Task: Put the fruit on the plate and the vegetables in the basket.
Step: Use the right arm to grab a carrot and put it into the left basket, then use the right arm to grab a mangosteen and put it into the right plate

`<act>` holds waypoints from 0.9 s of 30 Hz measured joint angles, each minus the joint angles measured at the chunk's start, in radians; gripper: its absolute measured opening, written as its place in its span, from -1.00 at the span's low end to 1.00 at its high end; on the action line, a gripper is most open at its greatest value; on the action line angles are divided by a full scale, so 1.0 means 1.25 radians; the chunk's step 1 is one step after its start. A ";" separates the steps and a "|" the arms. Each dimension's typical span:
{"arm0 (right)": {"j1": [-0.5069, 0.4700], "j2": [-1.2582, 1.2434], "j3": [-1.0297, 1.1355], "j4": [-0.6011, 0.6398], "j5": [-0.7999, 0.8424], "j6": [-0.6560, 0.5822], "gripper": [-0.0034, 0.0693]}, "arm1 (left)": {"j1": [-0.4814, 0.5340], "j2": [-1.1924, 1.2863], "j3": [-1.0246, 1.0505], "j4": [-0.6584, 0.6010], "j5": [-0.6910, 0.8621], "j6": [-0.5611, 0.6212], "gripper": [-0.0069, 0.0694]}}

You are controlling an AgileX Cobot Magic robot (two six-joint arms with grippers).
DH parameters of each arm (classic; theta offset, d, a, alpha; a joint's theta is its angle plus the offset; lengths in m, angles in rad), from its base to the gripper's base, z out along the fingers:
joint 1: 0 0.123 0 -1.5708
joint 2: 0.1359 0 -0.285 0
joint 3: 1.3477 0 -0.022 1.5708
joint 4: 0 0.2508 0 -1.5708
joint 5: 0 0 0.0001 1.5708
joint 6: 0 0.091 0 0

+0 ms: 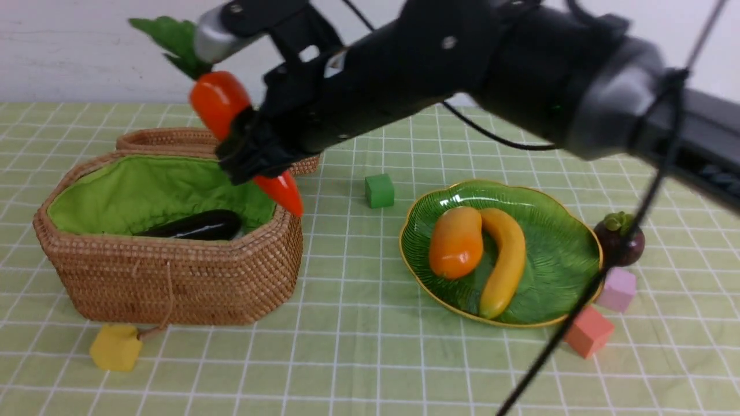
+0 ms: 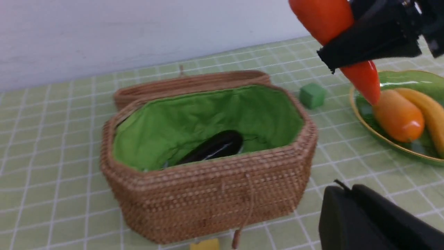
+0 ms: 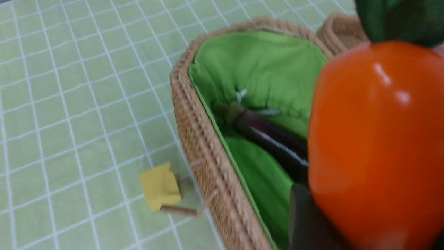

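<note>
Progress looks past halfway. Down and far left of the right fingers (image 1: 254,156), a yellow cube (image 1: 115,346) sits on the counter (image 1: 347,358) beside the basket (image 1: 173,283). Inside the basket, below and left of those fingers, lies the eggplant (image 1: 196,226), so one vegetable is home. The right fingers are clamped around the middle of the carrot (image 1: 219,101), which hangs tilted, leaves up and tip over the basket's right rim, not yet released. Right of the fingers stands a green cube (image 1: 379,190). Next comes the plate (image 1: 555,214), where the mango (image 1: 455,242) and banana (image 1: 504,260) lie touching, so two fruits are done. Farthest from the fingers, the mangosteen (image 1: 621,240) sits on the counter just beside the plate's rim and is left to move. No gourd shows; whether the basket hides it I cannot tell. A black edge of the left fingers (image 2: 367,218) shows in the left wrist view, and they are together. No brand, label or writing can be read.
</note>
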 joint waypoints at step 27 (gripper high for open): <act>-0.019 -0.005 -0.156 -0.179 0.399 0.151 0.17 | 0.000 -0.020 0.000 -0.219 -0.051 0.121 -0.78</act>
